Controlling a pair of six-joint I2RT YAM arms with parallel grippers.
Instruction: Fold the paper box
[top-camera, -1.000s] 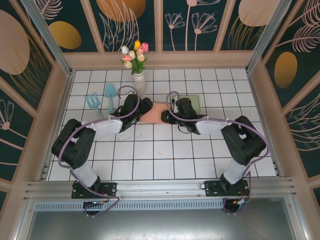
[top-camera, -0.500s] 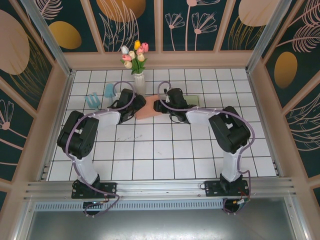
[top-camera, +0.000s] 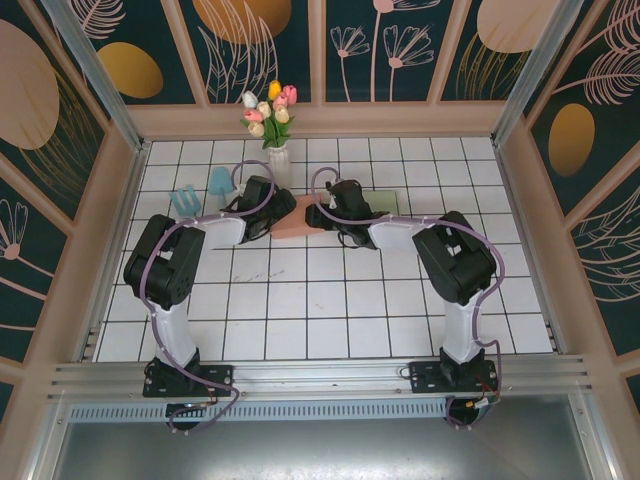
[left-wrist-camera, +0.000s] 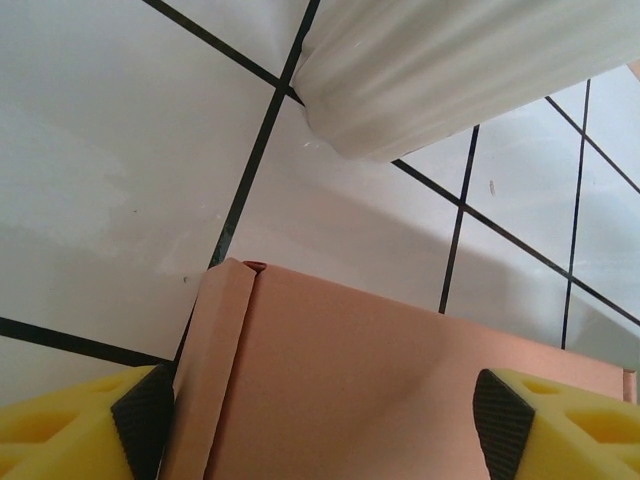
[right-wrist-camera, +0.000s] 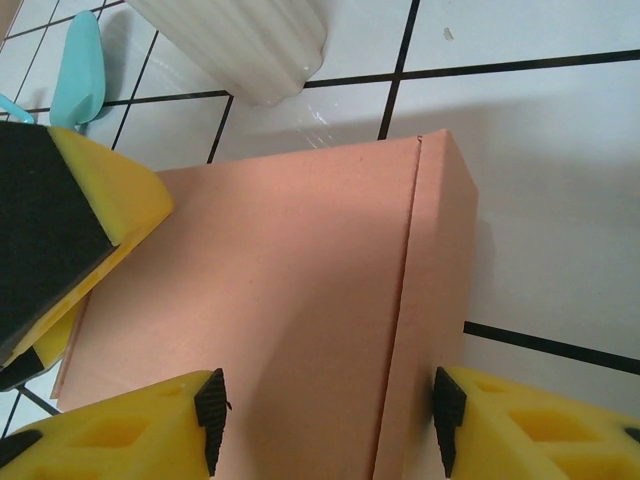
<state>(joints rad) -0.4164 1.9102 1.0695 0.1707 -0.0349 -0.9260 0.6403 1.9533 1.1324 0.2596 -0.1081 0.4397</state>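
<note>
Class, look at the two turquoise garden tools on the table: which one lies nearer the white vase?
The shovel, the right-hand one of the pair. The fork lies farther left, away from the vase.

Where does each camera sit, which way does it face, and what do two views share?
Top: above and behind the arms, looking down on the table; both arms show, left gripper and right gripper at the paper box.
On left wrist: faces down at box and vase; its yellow fingers show.
On right wrist: faces down at the box; its fingers show.
Shared: both wrist views catch box and vase.
</note>
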